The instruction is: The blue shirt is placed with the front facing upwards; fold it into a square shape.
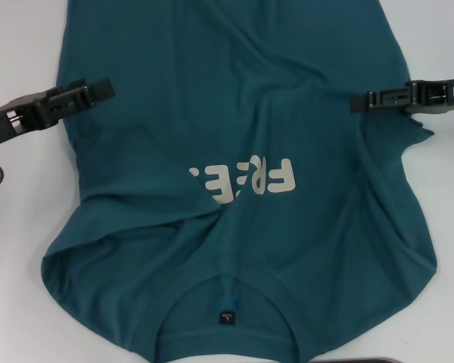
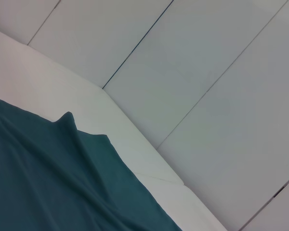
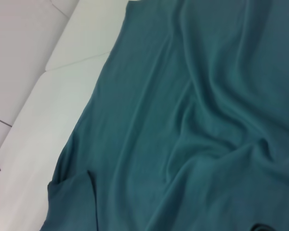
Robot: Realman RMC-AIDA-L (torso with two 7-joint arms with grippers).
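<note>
My left gripper [image 1: 98, 88], right gripper [image 1: 361, 101] over side hems of rumpled dark teal cotton T-shirt [image 1: 234, 121] on white bench [image 1: 15, 45]; whether pinching, cannot tell. Risk I see: bunched chest skews fold.

Lab-like room: bare white table [image 1: 15, 45], pale tiled floor [image 2: 207, 72].

Bright even overhead light, faint soft shadows in the shirt [image 1: 234, 113] folds, no glare, wrist views slightly soft
</note>
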